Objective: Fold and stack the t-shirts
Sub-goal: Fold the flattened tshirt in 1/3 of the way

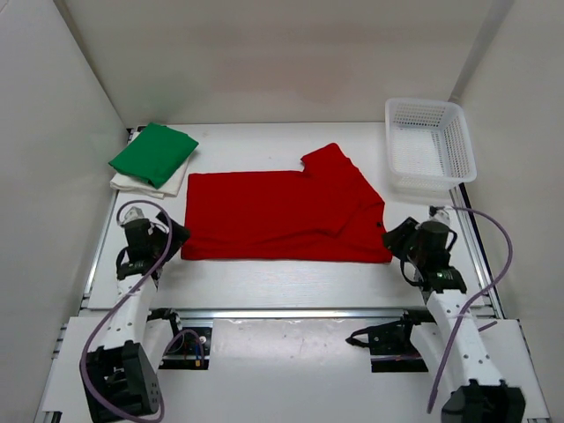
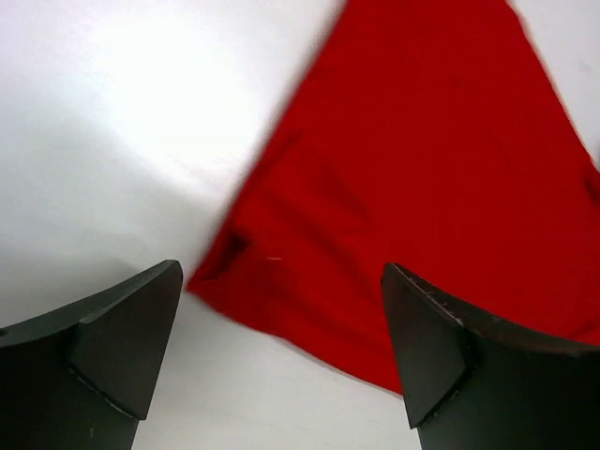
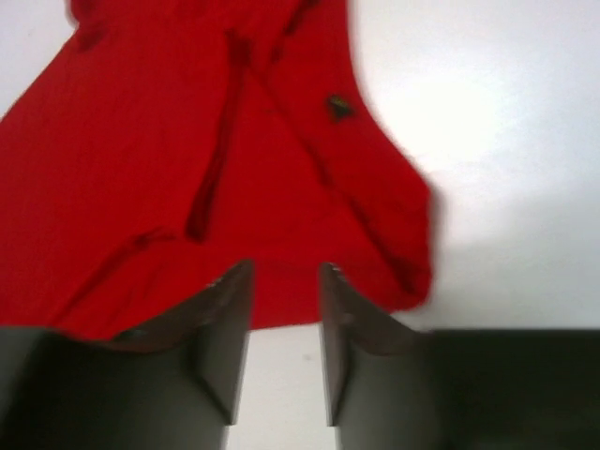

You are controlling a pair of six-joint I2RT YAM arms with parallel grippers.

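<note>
Left end effector [image 2: 281, 272] stands wide open and holds nothing; the near left corner of the red t-shirt [image 2: 403, 187] lies just ahead between its fingers. Right end effector [image 3: 286, 270] shows only a narrow gap, bare surface [image 1: 264, 282] visible through it, at the shirt's right hem; that view is blurred, so contact is unclear. The red shirt lies spread mid-surface with one sleeve folded over. At far left, the folded green t-shirt [image 1: 153, 152] hides most of the white t-shirt [image 1: 167, 185]. A mesh basket [image 1: 429, 181] sits far right.
</note>
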